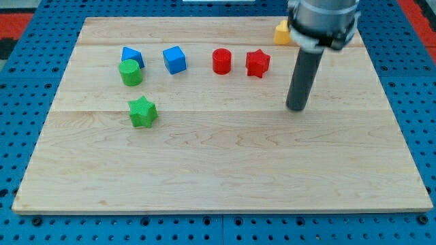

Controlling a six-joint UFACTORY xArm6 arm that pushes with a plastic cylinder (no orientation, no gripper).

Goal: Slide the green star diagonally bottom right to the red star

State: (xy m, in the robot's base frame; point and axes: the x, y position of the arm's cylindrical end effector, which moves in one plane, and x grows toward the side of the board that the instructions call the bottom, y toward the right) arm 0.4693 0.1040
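The green star (142,112) lies on the wooden board at the view's left, below the green cylinder (131,72). The red star (257,62) sits near the view's top, right of centre, beside the red cylinder (221,61). My tip (296,108) rests on the board at the view's right, below and right of the red star and far right of the green star. It touches no block.
A blue block (131,56) touches the green cylinder's top edge. A blue cube (174,59) sits to its right. A yellow block (282,32) is partly hidden behind the arm at the view's top. The wooden board (218,170) lies on a blue pegboard.
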